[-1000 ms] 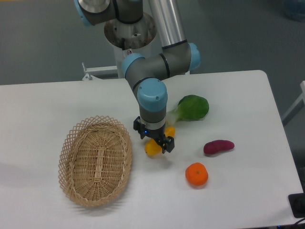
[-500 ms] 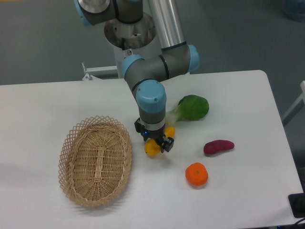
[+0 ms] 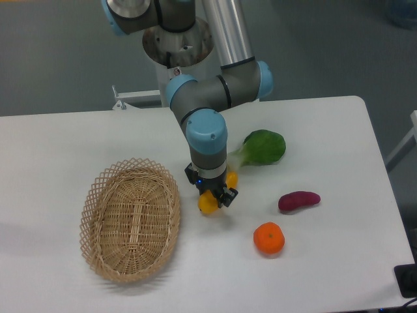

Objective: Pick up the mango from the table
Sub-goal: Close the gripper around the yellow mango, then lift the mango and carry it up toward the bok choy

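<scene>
Camera view: the tool [image 3: 212, 194] straddles the mango [image 3: 208, 203], hiding its middle; whether it grips, I cannot tell.

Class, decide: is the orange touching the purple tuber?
Apart. The fixed camera shows bare white table between the orange and the purple tuber.

No readable text anywhere in view.
No letters, numbers, brand marks or signs could be made out on the arm, the fruit, the basket or the table.
</scene>
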